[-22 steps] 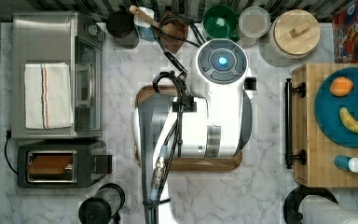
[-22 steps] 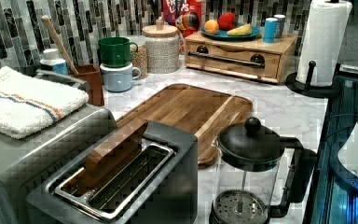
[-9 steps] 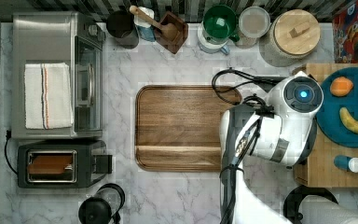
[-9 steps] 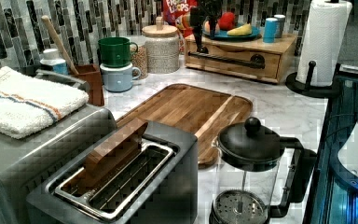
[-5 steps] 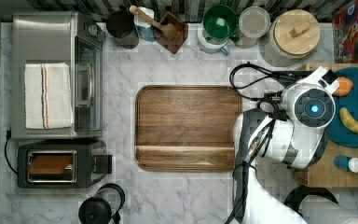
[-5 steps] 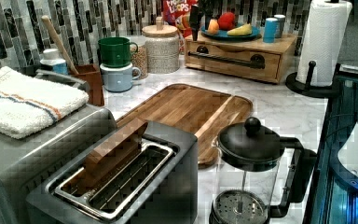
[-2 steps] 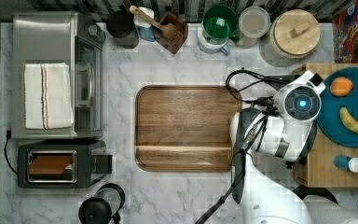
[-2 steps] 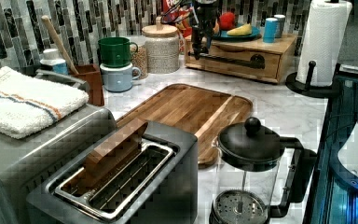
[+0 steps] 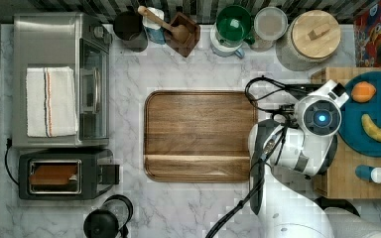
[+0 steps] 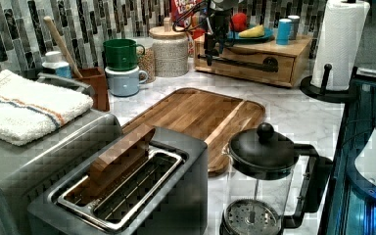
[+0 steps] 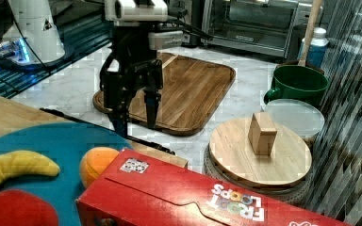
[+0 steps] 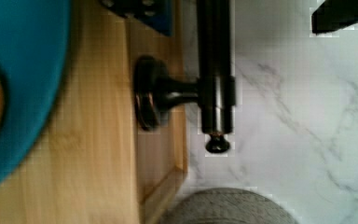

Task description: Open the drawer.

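**A:** What has changed?

**B:** The arm has left the dark tray (image 9: 201,134) and crossed to the wooden cabinet (image 9: 335,173) at the top view's right. Your gripper (image 11: 136,129) now hangs at the end of the black bar handle (image 12: 214,70). The fingers (image 11: 152,110) are apart, and in the wrist view the bar runs between them, close to one mount.

**A:** And the drawer?

**B:** The drawer (image 10: 254,66) sits at the far end of the counter (image 9: 129,198) in the left view, under the blue plate (image 9: 372,144). Its face looks flush with the cabinet, so I judge it not yet opened. You seem to be lined up for the grasp, and what's left is to clamp on the bar and pull towards the tray.

**A:** Anything you can't make out?

**B:** In the top view the arm covers the handle and the drawer front. The wrist view cuts the fingers off at the frame edge, so I can't tell how deep the bar sits between them. I also can't tell whether either finger touches it.
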Robot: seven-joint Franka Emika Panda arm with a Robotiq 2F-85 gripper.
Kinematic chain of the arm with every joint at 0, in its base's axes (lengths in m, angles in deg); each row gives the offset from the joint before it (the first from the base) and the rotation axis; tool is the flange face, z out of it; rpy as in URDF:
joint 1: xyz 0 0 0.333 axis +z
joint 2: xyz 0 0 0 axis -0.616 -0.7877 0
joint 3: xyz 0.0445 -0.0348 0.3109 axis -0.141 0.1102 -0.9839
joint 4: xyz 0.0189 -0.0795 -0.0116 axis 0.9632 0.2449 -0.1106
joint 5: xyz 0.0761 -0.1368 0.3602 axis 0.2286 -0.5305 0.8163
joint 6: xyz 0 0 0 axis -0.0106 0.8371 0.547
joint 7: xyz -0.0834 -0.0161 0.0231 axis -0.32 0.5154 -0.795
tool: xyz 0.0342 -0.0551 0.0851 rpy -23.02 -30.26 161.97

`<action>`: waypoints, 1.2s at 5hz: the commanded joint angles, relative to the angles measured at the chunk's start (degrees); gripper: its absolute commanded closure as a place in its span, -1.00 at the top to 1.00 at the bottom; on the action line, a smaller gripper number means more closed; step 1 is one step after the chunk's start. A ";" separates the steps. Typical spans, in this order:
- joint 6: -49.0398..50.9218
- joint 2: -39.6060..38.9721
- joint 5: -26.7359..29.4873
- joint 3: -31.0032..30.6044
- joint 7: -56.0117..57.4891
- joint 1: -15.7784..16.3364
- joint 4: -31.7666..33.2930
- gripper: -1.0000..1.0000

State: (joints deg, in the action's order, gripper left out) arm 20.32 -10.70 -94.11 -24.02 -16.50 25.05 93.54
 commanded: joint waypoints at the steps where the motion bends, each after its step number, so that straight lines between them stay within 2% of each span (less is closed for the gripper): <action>1: 0.71 -1.32 0.97 0.01 0.04 0.02 -1.32 1.00; 3: 1.58 -2.10 1.74 -0.95 0.63 0.48 -0.28 1.00; 4: 6.52 -2.22 2.73 -1.98 1.49 0.59 -1.61 1.00; 5: 13.80 1.38 3.47 -2.04 -1.15 3.18 -0.51 1.00; 6: 18.63 2.88 7.75 -4.92 1.46 2.36 -0.50 1.00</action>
State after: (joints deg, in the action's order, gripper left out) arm 35.06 -11.41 -90.51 -24.43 -16.28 24.73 93.32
